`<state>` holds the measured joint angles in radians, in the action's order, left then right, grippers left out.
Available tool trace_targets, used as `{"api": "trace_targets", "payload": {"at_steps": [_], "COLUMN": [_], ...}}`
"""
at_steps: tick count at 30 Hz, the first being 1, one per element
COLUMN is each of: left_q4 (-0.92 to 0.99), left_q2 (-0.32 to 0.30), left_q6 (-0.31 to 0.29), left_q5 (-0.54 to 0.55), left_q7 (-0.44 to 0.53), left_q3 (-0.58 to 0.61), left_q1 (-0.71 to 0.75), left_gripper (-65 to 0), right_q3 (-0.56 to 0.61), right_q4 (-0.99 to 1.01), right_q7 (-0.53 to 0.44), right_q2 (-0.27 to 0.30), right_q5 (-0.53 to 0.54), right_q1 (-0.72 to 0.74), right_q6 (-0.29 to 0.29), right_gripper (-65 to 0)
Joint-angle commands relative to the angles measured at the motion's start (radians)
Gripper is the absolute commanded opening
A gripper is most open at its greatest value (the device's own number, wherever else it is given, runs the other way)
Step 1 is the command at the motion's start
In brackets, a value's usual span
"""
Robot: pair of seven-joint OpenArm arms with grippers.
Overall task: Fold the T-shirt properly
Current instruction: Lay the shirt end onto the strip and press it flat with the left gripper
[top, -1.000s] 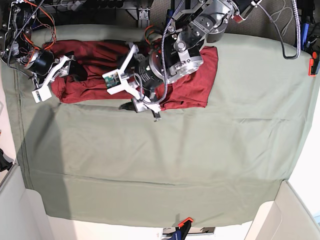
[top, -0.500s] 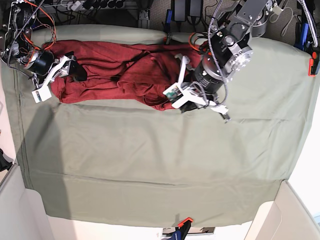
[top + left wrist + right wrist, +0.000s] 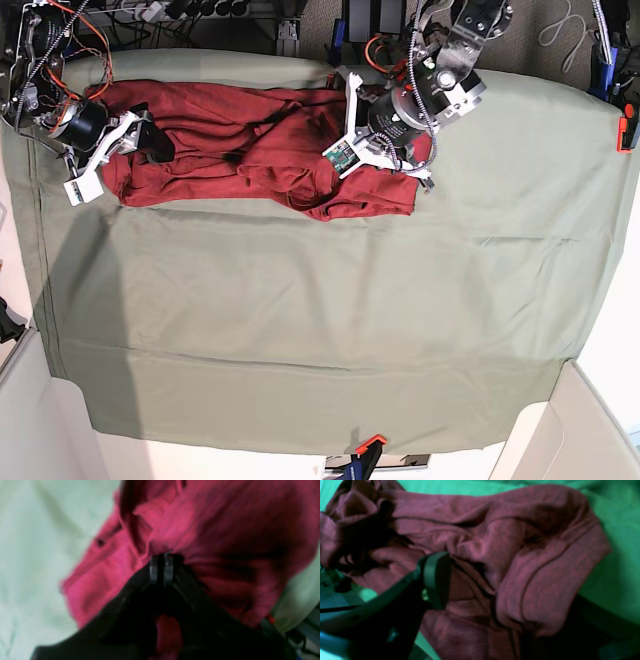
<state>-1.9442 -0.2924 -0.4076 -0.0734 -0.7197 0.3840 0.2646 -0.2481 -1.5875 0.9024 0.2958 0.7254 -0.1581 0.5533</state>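
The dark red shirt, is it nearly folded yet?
Not nearly. The dark red long-sleeved knit T-shirt lies bunched and wrinkled along the far edge of the sage-green table cloth; no neat fold shows. The left gripper is pinching its fabric; the right gripper is open. All folding remains.

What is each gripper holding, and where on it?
The left gripper is shut on a bunched fold of the T-shirt, near its right side in the base view. The right gripper is open, holding nothing.

Matt heathered knit T-shirt (image 3: 250, 150)
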Motion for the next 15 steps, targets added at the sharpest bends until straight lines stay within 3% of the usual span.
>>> {"api": "trace_targets", "payload": {"at_steps": [1,6,10,15], "left_q4": [-0.003,-0.004,-0.017,-0.017], "left_q2": [0.017,0.08,0.129,0.18], "left_q6": [-0.001,-0.058,-0.08,-0.074], "left_q5": [0.005,0.064,0.097,0.035], "left_q7": [0.014,0.012,0.012,0.012], "left_q3": [-0.003,0.026,0.117,0.237], "left_q1": [-0.016,-0.046,-0.046,-0.056], "left_gripper": [-64.2,-64.2,-64.2,-64.1], "right_q3": [0.001,0.001,0.001,0.001], "right_q4": [-0.008,-0.008,-0.008,-0.008], "right_q7": [0.022,0.021,0.021,0.021], "right_q2": [0.006,0.006,0.006,0.006], "right_q5": [-0.01,-0.001,-0.003,-0.003], "right_q1": [0.0,0.0,0.0,0.0], "right_q6": [-0.004,-0.004,-0.003,-0.004], "right_gripper": [-26.0,-26.0,-26.0,-26.0]}}
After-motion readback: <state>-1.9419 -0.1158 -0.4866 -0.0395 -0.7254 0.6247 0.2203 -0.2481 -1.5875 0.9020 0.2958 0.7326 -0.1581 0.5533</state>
